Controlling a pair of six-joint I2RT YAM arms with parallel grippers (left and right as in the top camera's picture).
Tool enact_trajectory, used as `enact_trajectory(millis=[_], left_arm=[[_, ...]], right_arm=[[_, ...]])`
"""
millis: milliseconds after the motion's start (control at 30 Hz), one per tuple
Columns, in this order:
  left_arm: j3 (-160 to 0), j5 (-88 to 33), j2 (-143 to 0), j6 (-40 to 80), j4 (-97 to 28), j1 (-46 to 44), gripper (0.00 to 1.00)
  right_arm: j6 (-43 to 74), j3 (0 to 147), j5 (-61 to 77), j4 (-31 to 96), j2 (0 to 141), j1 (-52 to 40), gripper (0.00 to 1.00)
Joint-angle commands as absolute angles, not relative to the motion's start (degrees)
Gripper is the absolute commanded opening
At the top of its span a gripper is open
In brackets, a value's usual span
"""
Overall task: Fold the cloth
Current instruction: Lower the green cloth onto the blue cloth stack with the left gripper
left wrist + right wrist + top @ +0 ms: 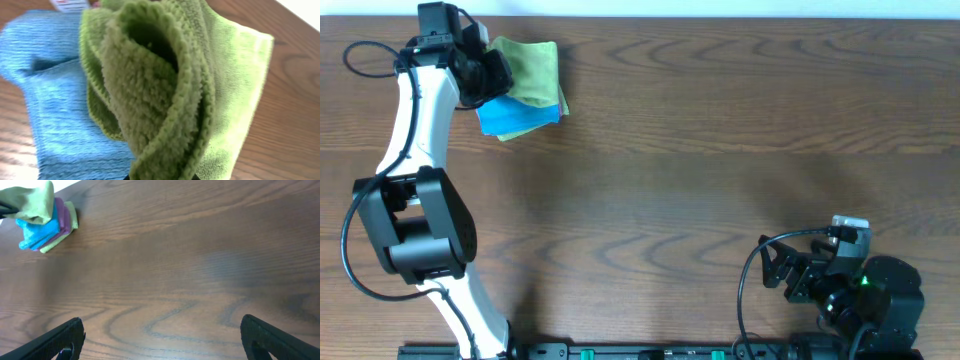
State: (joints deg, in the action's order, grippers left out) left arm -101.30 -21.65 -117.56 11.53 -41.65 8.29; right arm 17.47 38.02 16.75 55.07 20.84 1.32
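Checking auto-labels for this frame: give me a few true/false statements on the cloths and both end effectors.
1. The left end effector is shut on the cloth. True.
2. The right end effector is shut. False: it is wide open, with nothing between its fingers.
3. The cloth lies spread flat by itself. False: it is bunched up, over a blue cloth.
4. The right end effector is well apart from both cloths. True.

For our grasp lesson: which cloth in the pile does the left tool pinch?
The lime-green cloth, bunched up on top in the left tool; the blue cloth lies flat beneath.
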Motion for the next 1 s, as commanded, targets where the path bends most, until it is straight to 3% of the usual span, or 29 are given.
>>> enact_trajectory(millis=[0, 167, 333, 867, 967], left_arm=[[-102.26, -18.98, -117.64, 9.15, -42.13, 9.41, 0.06], [-102.26, -18.13, -117.64, 8.97, -42.19, 9.82, 0.06], [-102.26, -17.54, -117.64, 8.97, -42.17, 9.82, 0.19], [-102.26, -16.69, -117.64, 7.2, -44.14, 9.85, 0.4], [-102.26, -15.75, -117.64, 6.31, -44.58, 9.85, 0.47]], right_arm=[[18.22, 37.67, 17.17, 55.11, 20.53, 1.89, 0.99], [18.22, 37.67, 17.17, 55.11, 20.51, 1.89, 0.99], [18.22, 37.67, 17.17, 55.11, 20.53, 1.89, 0.99], [18.22, 37.67, 17.17, 55.11, 20.53, 1.89, 0.99], [18.22, 37.67, 17.17, 55.11, 20.51, 1.89, 0.99]])
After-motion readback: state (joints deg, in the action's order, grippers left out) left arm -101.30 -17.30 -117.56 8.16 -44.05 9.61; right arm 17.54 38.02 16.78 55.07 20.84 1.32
